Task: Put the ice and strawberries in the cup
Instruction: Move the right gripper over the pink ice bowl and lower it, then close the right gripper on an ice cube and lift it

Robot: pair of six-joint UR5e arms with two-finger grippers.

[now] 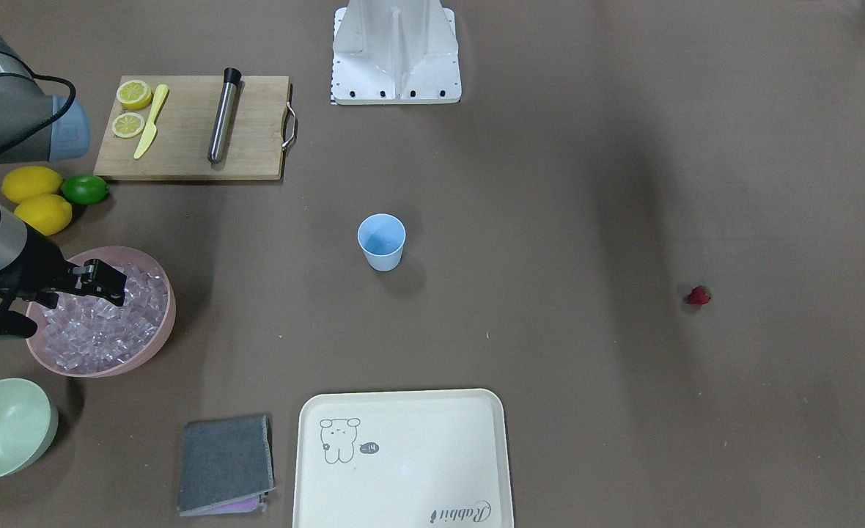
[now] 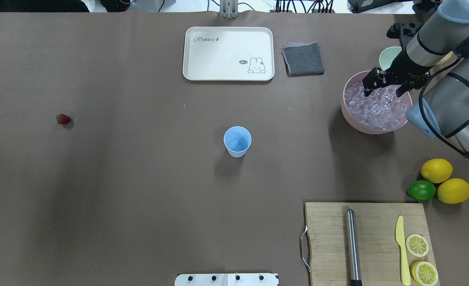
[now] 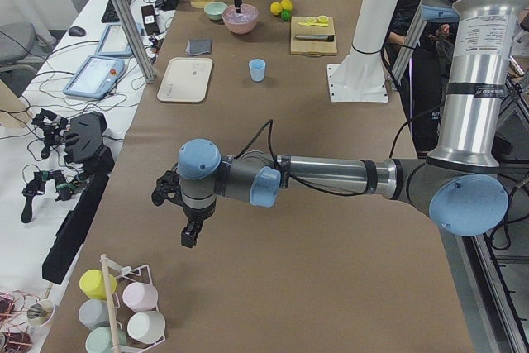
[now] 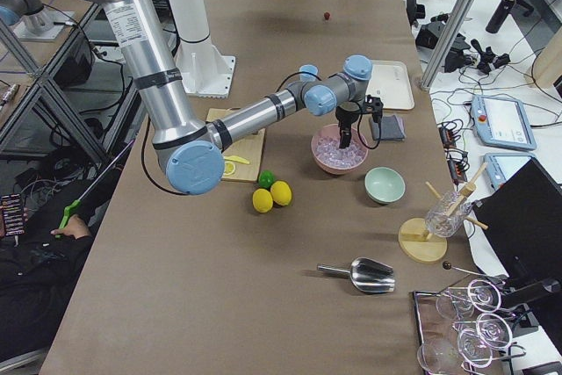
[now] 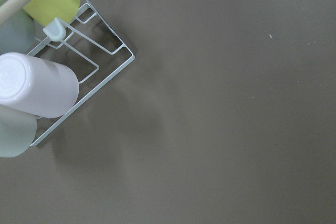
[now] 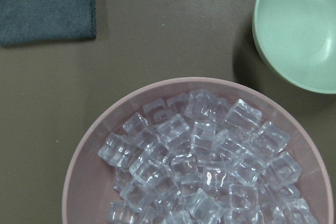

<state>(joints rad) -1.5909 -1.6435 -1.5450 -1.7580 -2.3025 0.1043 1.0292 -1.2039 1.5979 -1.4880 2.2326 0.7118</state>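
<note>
The light blue cup stands upright and empty-looking in the middle of the table, also seen from the front. One red strawberry lies alone far out on the left-arm side. The ice fills a pink bowl. Over that ice hangs my right gripper, open, with nothing between its fingers. My left gripper shows only in the exterior left view, far from the cup and high over bare table; whether it is open or shut I cannot tell.
A pale green bowl and a grey cloth lie beside the pink bowl. A cream tray sits at the far edge. A cutting board holds a knife, a metal rod and lemon halves; lemons and a lime lie nearby. A cup rack stands by the left gripper.
</note>
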